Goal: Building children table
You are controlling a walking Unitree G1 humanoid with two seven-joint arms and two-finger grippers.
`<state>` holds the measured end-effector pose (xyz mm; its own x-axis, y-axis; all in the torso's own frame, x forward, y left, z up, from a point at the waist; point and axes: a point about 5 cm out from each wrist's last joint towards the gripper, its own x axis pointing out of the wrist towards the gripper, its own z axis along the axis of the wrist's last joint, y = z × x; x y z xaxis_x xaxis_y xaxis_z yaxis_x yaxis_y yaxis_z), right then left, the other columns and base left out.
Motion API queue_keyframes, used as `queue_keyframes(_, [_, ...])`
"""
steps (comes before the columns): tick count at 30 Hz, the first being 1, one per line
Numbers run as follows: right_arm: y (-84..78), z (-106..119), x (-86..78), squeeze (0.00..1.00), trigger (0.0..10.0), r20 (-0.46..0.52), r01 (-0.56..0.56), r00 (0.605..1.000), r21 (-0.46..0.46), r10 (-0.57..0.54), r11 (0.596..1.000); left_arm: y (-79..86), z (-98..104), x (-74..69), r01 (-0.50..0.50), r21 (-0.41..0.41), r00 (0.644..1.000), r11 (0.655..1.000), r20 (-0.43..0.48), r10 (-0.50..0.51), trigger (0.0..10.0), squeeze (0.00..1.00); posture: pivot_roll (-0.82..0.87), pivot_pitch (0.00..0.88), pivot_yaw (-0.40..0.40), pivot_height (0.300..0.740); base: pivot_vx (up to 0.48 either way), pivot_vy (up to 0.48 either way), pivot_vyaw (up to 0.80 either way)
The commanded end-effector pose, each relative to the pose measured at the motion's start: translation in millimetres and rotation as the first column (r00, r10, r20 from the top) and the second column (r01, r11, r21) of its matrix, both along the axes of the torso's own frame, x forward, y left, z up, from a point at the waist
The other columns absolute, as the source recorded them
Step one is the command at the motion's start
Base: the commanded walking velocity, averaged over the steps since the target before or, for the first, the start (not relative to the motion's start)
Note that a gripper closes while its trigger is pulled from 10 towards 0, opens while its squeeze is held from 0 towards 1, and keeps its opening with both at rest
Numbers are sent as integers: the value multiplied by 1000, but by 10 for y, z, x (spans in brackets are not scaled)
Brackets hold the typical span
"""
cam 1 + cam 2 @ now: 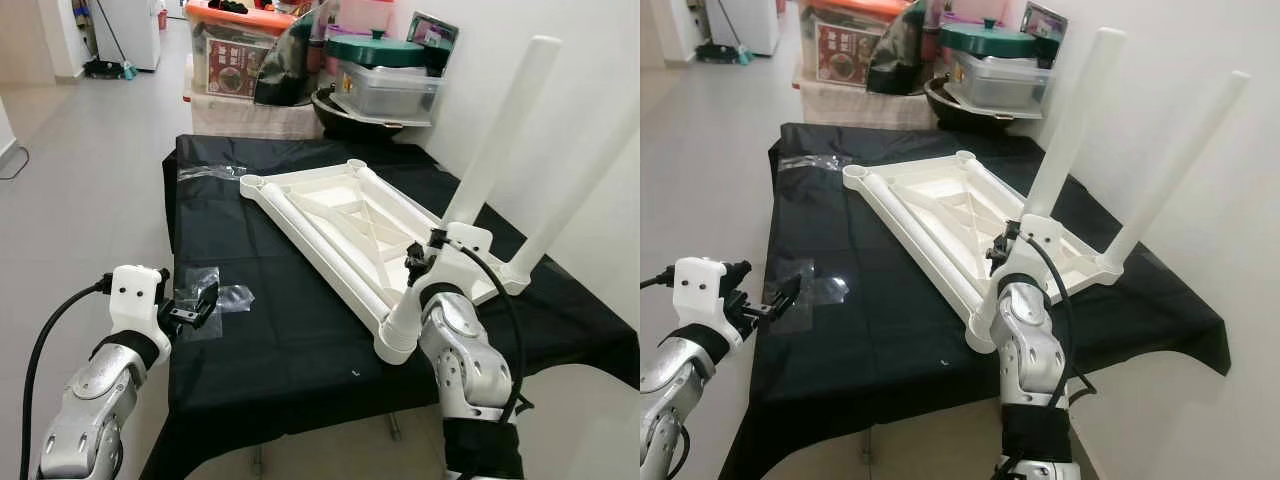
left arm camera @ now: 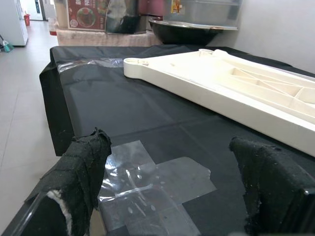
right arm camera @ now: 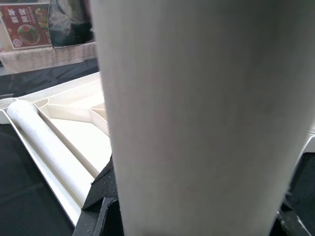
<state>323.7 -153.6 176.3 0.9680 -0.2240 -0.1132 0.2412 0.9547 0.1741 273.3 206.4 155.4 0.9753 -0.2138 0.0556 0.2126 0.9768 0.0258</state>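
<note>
The white children's tabletop lies upside down on the desk, which is draped in black cloth. Two white legs stand up from the tabletop's near short end: one leg and a second leg beside it. A third, loose leg lies flat along the tabletop's left long rim. The right claw sits at the tabletop's near corner, clenched around a white leg that it grips. The left claw hovers released, fingers spread, over the clear plastic wrap, well apart from the tabletop.
</note>
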Motion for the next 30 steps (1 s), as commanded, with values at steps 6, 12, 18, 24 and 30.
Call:
queue_keyframes(6, [-118,-143,-113,0,0,55,-34,998,50,31,998,-10,-14,-18,11,21,1000,1000,-4,-10,10000,0,142,0,-140,740,0,0,0])
queue_keyframes(12, [-163,-137,-197,0,0,151,-85,986,53,76,995,-11,0,-2,18,26,1000,999,-2,-18,10000,0,133,0,-126,740,0,0,0])
queue_keyframes(18, [-81,-148,-259,0,0,173,-178,969,10,173,984,-5,4,4,21,28,1000,999,-5,-21,10000,0,129,0,-120,740,0,0,0])
queue_keyframes(24, [-22,-188,-241,0,0,173,-235,956,-19,235,972,-6,5,12,21,28,1000,999,-5,-21,10000,0,129,0,-120,740,0,0,0])
queue_keyframes(30, [26,-235,-206,0,0,155,-299,941,-37,301,953,-2,5,14,20,28,1000,999,-6,-20,10000,0,139,0,-128,740,0,0,0])
